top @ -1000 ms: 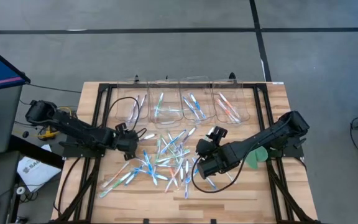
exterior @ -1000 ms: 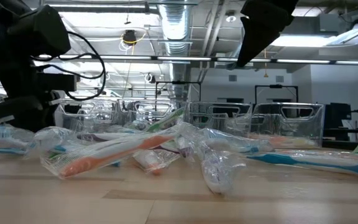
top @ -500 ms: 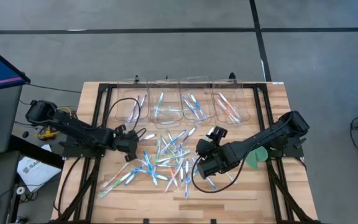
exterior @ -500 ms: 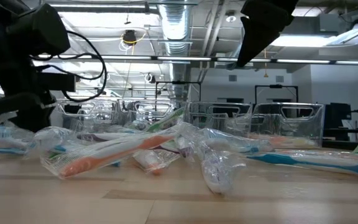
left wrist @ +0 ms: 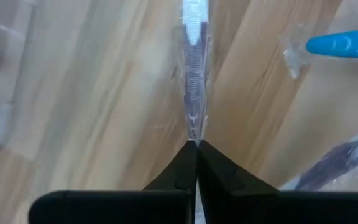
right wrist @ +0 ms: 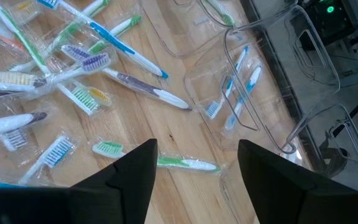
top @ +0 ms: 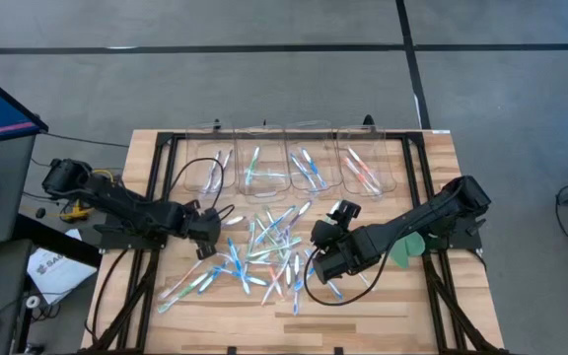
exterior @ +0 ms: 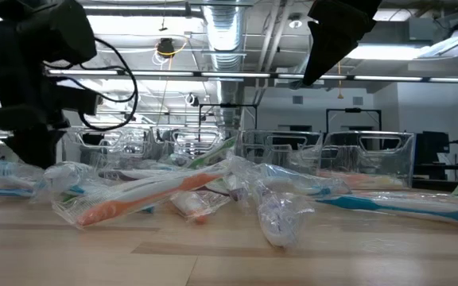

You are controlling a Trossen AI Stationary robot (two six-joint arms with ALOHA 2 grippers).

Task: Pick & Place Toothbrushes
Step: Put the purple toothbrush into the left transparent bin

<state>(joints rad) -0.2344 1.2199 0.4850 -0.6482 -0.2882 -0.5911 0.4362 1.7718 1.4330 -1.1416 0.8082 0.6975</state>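
The left end effector (left wrist: 196,144) is clenched on the tip of a clear-wrapped toothbrush (left wrist: 193,74) lying on the bench (top: 402,301), at the left edge of the scattered toothbrushes (top: 264,247). The right end effector (right wrist: 196,163) is held released above the pile's right side. Bare wood is seen along the bench's near edge. No legible writing is seen.
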